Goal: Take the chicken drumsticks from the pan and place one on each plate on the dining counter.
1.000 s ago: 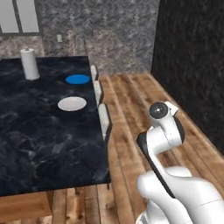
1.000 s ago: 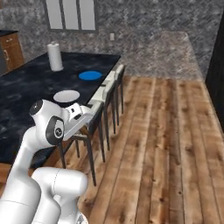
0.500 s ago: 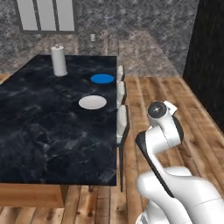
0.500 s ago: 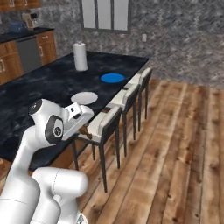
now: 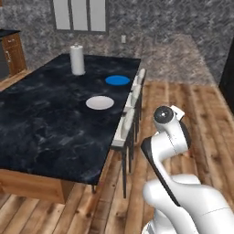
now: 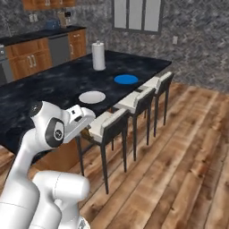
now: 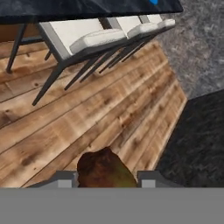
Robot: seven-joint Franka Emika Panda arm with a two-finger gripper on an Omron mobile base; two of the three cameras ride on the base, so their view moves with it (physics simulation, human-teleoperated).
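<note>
My gripper (image 7: 107, 177) is shut on one orange-brown chicken drumstick (image 7: 105, 170), held between the two fingertips (image 7: 65, 179) over the wooden floor. In the right base view the gripper (image 6: 87, 129) hangs low, just short of the nearest stool. On the black dining counter (image 5: 41, 123) lie the white plate (image 5: 100, 103) and, farther back, the blue plate (image 5: 117, 80). From the right, the white plate (image 6: 92, 96) and blue plate (image 6: 126, 79) both look bare. The pan is out of view.
Three pale-cushioned stools (image 6: 134, 100) line the counter's near side, between my arm and the plates; they appear as stools (image 7: 96, 35) in the hand view. A paper towel roll (image 5: 77, 60) stands at the counter's far end. Wooden cabinets (image 6: 49, 51) line the back left wall.
The whole picture has shifted: the base has moved, so the counter and stools now sit nearer and more central. The gripper stays shut on the drumstick.
</note>
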